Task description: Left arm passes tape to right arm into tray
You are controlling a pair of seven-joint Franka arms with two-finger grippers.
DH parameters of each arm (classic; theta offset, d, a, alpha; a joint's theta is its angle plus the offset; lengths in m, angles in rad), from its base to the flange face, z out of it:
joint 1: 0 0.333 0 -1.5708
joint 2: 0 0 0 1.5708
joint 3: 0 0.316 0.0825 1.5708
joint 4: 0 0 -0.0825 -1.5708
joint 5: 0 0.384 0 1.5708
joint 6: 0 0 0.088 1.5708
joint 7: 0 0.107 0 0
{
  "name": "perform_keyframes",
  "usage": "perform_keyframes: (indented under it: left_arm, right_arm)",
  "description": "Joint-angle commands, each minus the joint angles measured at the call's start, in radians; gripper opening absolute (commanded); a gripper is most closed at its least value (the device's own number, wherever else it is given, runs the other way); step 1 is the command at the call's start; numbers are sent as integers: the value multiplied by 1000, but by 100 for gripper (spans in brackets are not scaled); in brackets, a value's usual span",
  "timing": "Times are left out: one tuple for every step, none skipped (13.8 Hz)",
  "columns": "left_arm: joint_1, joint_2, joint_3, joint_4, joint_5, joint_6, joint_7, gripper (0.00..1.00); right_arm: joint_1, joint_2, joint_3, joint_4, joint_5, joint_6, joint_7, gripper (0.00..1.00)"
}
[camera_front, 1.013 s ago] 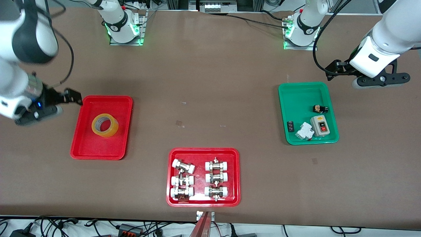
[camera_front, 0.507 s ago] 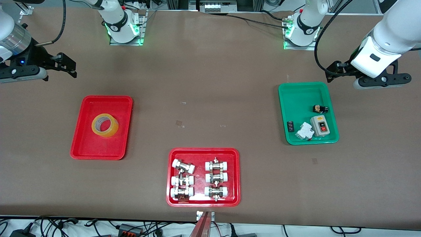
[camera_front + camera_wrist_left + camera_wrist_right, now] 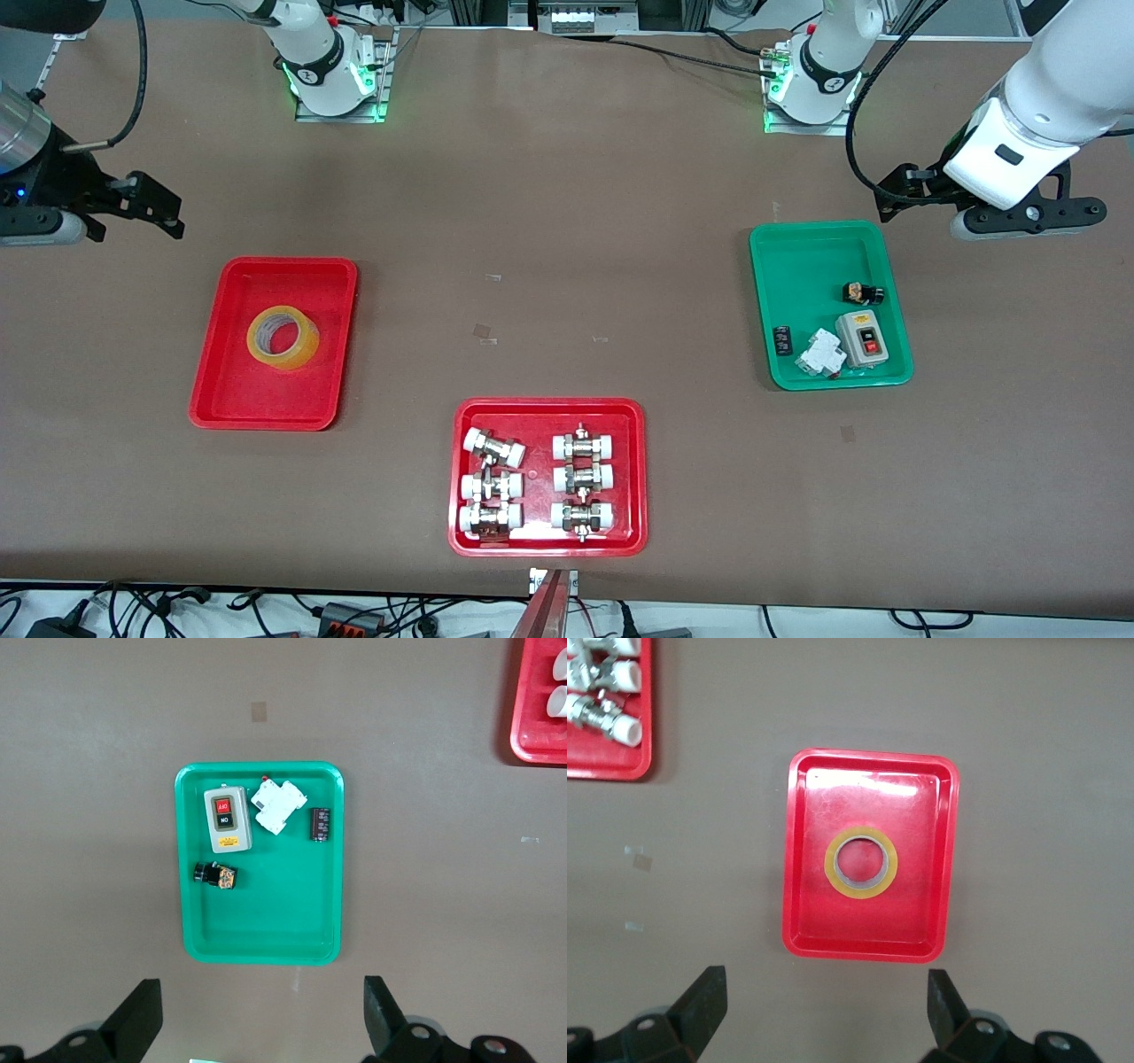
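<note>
Since a second ago the right hand (image 3: 146, 206) has pulled up and away from the tray (image 3: 229, 390); it now hangs over bare desk (image 3: 549, 221) at the right arm's end, with its two fingers spread wide and nothing in them; the left hand (image 3: 908, 190) has hardly moved; it waits over the desk just beside the green tray (image 3: 802, 257), fingers wide too, also empty.

The tape (image 3: 283, 338) lies flat in the plain red tray, hole facing up, near the middle; so the job looks done.

The roll looks light and stiff, I think; its yellow side may be smooth and a bit slippery, and one edge could be sticky; a good hold would be one finger in the hole and one outside, pinching the wall; squeezing hard should not hurt it.

Nearer the front camera sits another red tray (image 3: 461, 483) with metal fittings (image 3: 580, 478).
</note>
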Motion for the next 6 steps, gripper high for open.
perform_keyframes:
  left_arm:
    - [5, -9, -8, -7, -18, 9, 6, 100]
    - [6, -9, -8, -7, -18, 9, 6, 100]
    - [8, -9, -8, -7, -18, 9, 6, 100]
    - [8, -9, -8, -7, -18, 9, 6, 100]
    - [8, -9, -8, -7, -18, 9, 6, 100]
    - [6, -9, -8, -7, -18, 9, 6, 100]
  right_arm:
    - [-1, 43, 3, 75, -2, -28, 38, 100]
    - [2, 43, 5, 75, -4, -36, 26, 100]
    - [2, 45, 5, 83, -4, -39, 21, 100]
    - [0, 43, 5, 84, -2, -48, 26, 100]
    - [-3, 45, 5, 86, 4, -49, 21, 100]
    - [-7, 45, 3, 86, 7, -51, 21, 100]
